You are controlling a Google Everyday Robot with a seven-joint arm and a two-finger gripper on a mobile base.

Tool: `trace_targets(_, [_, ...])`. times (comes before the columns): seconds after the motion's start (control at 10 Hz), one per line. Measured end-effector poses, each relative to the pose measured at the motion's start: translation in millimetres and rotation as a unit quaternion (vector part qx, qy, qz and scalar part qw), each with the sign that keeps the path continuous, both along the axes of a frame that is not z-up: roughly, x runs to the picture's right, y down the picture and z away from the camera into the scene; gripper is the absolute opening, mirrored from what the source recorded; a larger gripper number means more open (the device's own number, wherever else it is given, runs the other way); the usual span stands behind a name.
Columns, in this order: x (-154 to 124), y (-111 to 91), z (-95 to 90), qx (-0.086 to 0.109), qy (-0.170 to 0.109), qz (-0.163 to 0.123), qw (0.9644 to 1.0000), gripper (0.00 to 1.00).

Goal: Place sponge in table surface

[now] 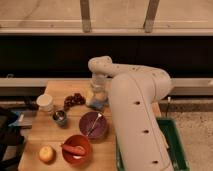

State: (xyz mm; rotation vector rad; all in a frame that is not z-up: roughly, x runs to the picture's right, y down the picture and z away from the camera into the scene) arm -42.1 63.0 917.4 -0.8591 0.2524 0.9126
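Gripper (pixel 98 93): in the single camera view you find it just behind the purple bowl (pixel 93 125), low over the sponge (pixel 97 104), jaws standing apart and clamped on nothing. Sponge: blue block, lying on the table surface (pixel 42 134) just behind that same bowl, directly beneath the gripper. Step in hand, as you may judge it: approach, with the sponge not yet grasped. Next move calls for lowering and closing on the block, without dragging it toward the bowl. Brands, labels, writing: none legible.

table surface (pixel 59 91) with purple bowl (pixel 93 125), apple (pixel 47 153)
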Motion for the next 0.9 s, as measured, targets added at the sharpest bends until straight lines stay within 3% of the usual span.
trace_targets(0.4, [-17.9, 4.2, 1.5, -0.006, -0.017, -0.007, 0.9998, 0.80])
trace_targets(0.9, [-30.7, 23.1, 5.1, -0.028, -0.030, -0.020, 0.9990, 0.78])
